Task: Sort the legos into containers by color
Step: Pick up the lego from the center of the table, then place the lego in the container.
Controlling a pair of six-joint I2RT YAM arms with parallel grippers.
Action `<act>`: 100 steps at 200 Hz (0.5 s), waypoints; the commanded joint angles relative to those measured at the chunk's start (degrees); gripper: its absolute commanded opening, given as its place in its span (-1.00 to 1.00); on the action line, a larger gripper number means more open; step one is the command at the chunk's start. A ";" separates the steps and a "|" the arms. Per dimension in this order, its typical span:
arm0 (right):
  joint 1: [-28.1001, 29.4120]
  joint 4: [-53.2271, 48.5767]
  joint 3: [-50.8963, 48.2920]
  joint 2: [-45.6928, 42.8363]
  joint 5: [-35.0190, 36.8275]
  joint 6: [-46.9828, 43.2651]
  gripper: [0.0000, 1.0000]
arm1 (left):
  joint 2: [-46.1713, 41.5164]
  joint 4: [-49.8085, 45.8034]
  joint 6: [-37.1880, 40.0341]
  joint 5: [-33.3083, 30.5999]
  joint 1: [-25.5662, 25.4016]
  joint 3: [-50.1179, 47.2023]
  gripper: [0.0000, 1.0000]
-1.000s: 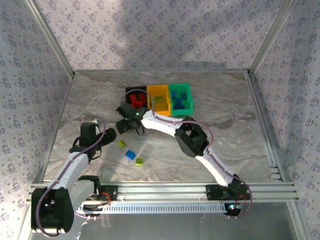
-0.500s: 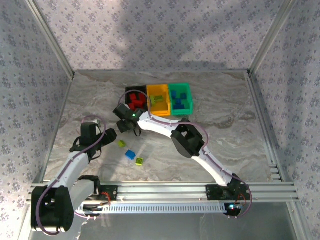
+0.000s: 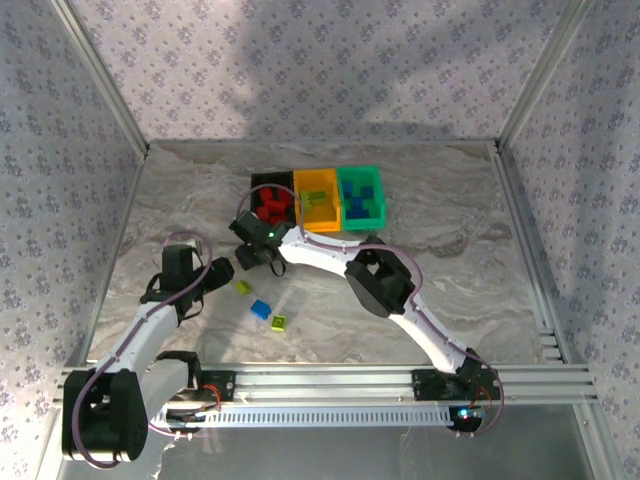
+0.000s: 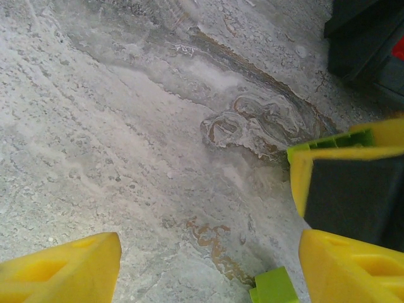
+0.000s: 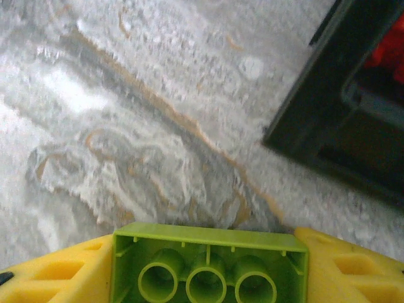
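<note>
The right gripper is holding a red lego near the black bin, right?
Not quite. The lego held in the right gripper is yellow-green, not red. The right wrist view shows it between the yellow fingers, its hollow underside facing the camera. The rest is right: it is near the black bin.

Green lego [image 5: 208,265], bottom off-frame
</note>
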 commanded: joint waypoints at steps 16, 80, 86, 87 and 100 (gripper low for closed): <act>0.78 3.68 -6.89 -10.74 2.43 -2.77 0.01 | -0.09 0.79 -0.22 0.67 0.23 -0.08 0.48; -2.83 3.65 -12.63 -22.38 8.06 -5.64 0.02 | 0.79 0.97 -0.10 1.12 0.19 0.15 0.48; -3.58 3.43 -12.60 -22.98 8.16 -5.83 0.02 | 0.79 1.06 -0.08 1.15 0.24 0.11 0.48; -3.72 3.43 -12.61 -23.07 8.20 -5.90 0.02 | 0.79 1.06 -0.09 1.17 0.22 0.06 0.48; -5.68 3.56 -13.26 -24.11 8.41 -6.44 0.02 | 0.80 1.24 -0.10 1.11 0.23 0.04 0.48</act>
